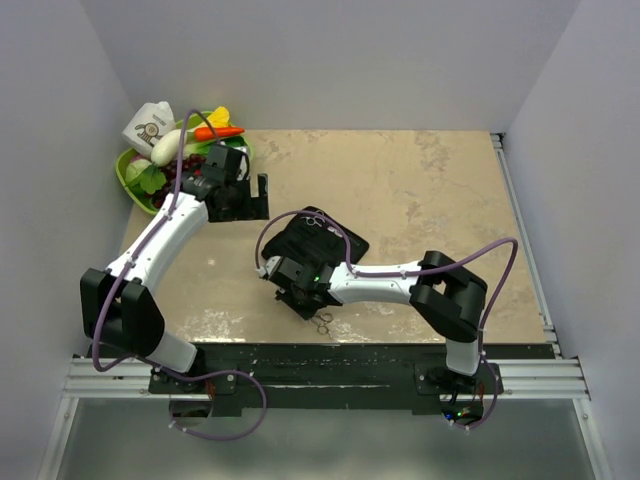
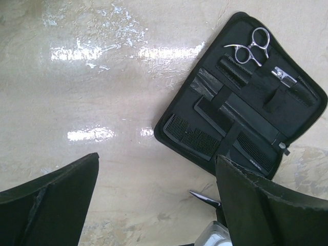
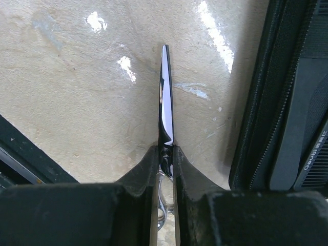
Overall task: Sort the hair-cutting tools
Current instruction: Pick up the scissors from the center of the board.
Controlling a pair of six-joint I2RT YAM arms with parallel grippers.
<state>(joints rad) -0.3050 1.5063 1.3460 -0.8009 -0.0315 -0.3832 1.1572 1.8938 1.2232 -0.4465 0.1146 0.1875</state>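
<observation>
**Right hand** (image 3: pixel 165 154): closed. Both fingers (image 3: pixel 141 171) clamp the pivot area of one pair of slim silver metal scissors (image 3: pixel 165 102). The blades are polished, shut together and seen from their flat side. They taper to a fine point directed away from the wrist. The ring handles sit behind the fingers and are partly hidden. Whether the blades touch the beige mottled desk (image 1: pixel 420 190) cannot be told.

**Location of the held scissors:** close to the near edge of the desk, left of its centre, just beside the flat black rectangular case (image 2: pixel 287 110).

**Case:** open, lying flat, set diagonally to the desk edges, left of the desk's middle.

**Second pair of silver scissors** (image 2: pixel 250 47): stowed in one corner of the case. Two ring handles and a curved finger rest are exposed. The blades are mostly covered by the black lining.

**Black plastic comb** (image 2: pixel 192 136): flat, with coarse and fine teeth, lying along one edge of the case under a black strap. Further black combs sit in the slots beside it.

**Left hand** (image 2: pixel 156 159): fully open, holding nothing. It hangs above bare desk toward the far-left corner, beside a green basket (image 1: pixel 135 180) of toy food and apart from the case.
</observation>
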